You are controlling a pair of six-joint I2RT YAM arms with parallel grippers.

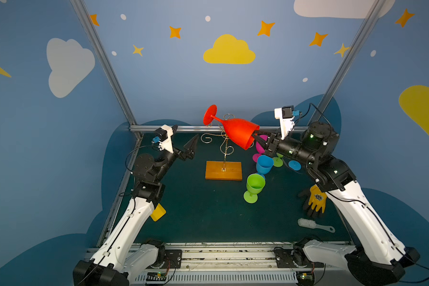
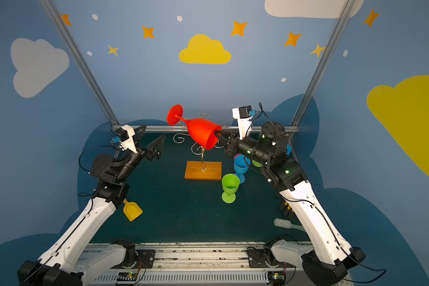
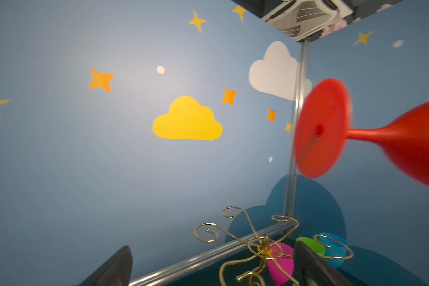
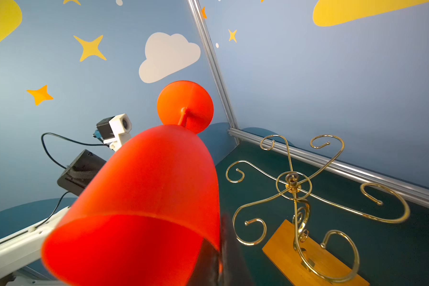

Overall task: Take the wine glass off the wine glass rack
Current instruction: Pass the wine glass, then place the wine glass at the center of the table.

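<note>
The red wine glass (image 1: 238, 133) (image 2: 201, 133) lies on its side in the air, foot toward the left. My right gripper (image 1: 255, 136) (image 2: 218, 135) (image 4: 221, 250) is shut on its rim, one finger inside the bowl (image 4: 146, 185). The wine glass rack (image 1: 224, 170) (image 2: 203, 170) is a gold wire stand on a wooden base, and it stands below and beside the glass. Its scroll arms (image 4: 292, 188) (image 3: 258, 245) hold nothing and are apart from the glass (image 3: 406, 148). To the left of the rack my left gripper (image 1: 185, 137) (image 2: 151, 137) (image 3: 212, 267) is open and holds nothing.
A green glass (image 1: 254, 185), a blue glass (image 1: 264, 164) and a pink glass (image 1: 261, 146) stand or lie right of the rack, under the right arm. A yellow glove (image 1: 316, 200) and a white brush (image 1: 315, 225) lie front right. A yellow scoop (image 1: 157, 212) lies by the left arm.
</note>
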